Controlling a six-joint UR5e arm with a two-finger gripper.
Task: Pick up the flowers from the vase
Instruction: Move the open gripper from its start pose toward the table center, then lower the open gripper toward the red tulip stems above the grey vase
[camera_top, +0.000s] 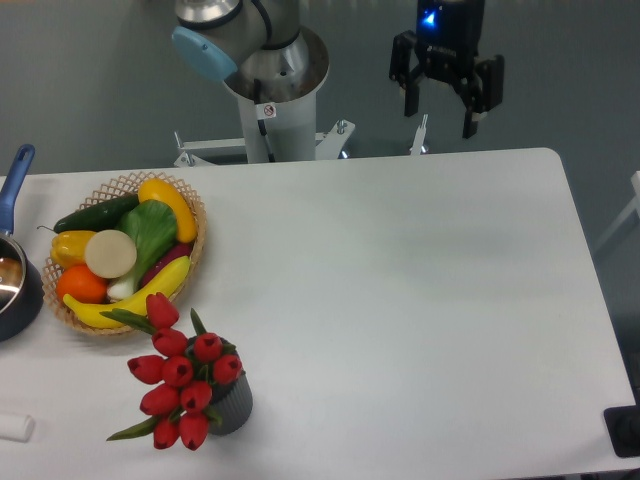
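**Flowers in vase, untouched**

Flowers (180, 380): red tulip buds with green leaves, standing in vase (232, 402), dark grey, ribbed, on white table (400, 300). Just behind vase: woven basket (190, 215) holding banana, cucumber, orange, yellow pepper and other produce. Left of basket: dark saucepan (15, 290) with blue handle, contents unclear. Far from vase, beyond table's rear edge: gripper (440, 115), fingers spread apart, holding nothing.

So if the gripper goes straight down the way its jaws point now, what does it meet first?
Probably the table near its far edge, or the floor behind it; depth is unclear. The gripper is open.
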